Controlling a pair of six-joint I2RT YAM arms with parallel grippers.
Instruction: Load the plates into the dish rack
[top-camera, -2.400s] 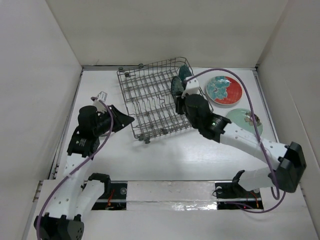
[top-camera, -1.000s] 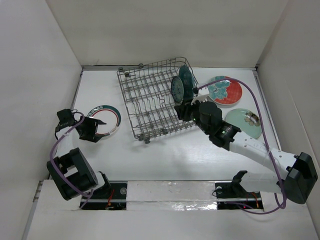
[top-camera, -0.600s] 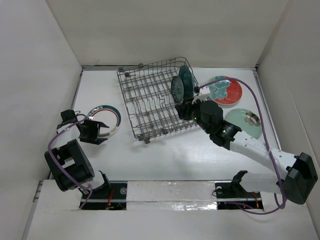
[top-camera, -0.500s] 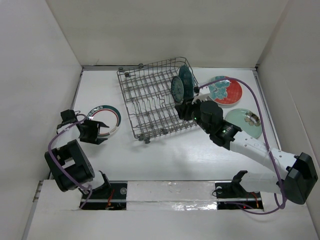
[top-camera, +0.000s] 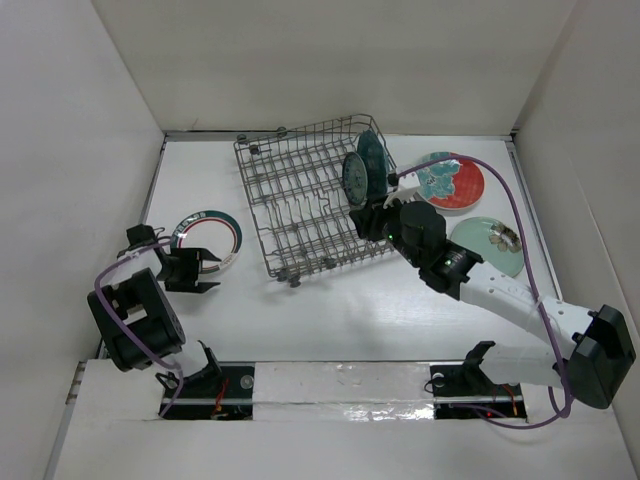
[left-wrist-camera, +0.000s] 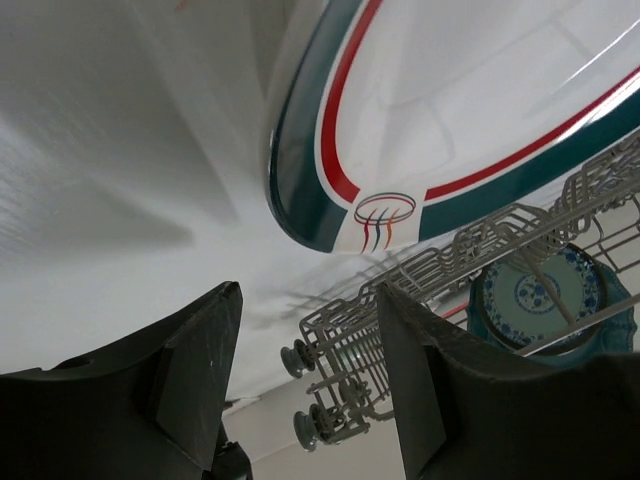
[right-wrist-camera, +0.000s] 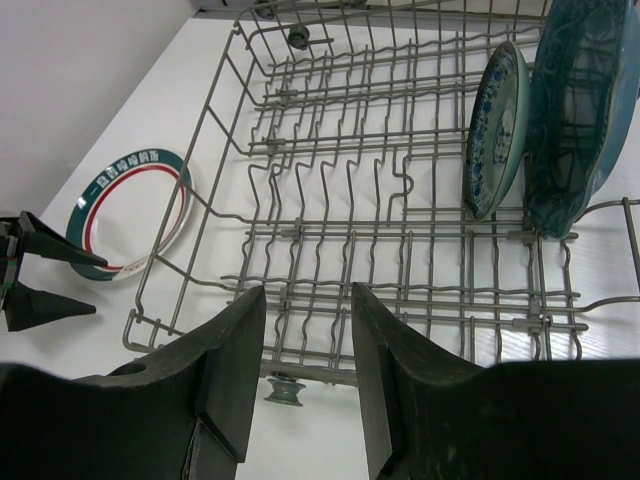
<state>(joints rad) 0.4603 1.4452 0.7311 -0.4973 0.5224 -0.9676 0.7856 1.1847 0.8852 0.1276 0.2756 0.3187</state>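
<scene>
The dish rack (top-camera: 305, 205) stands at the table's middle back. Two plates stand upright at its right end: a dark teal scalloped one (top-camera: 376, 158) (right-wrist-camera: 578, 105) and a small teal patterned one (top-camera: 353, 180) (right-wrist-camera: 497, 130). A white plate with a teal-red rim band (top-camera: 207, 236) (left-wrist-camera: 420, 130) lies flat to the rack's left. My left gripper (top-camera: 210, 271) (left-wrist-camera: 305, 380) is open and empty, low at that plate's near edge. My right gripper (top-camera: 362, 223) (right-wrist-camera: 305, 360) hangs open and empty over the rack's near right corner. A half red, half teal plate (top-camera: 449, 181) and a pale mint plate (top-camera: 488, 246) lie right of the rack.
White walls close the table in on the left, back and right. The right arm's purple cable (top-camera: 500, 190) arcs over the two plates on the right. The rack (left-wrist-camera: 400, 320) sits askew, its dark feet (right-wrist-camera: 283, 388) on the table.
The left arm has shifted its elbow away from the near edge, and its gripper has slid a little nearer along the white plate's edge. The right arm has hardly moved.
</scene>
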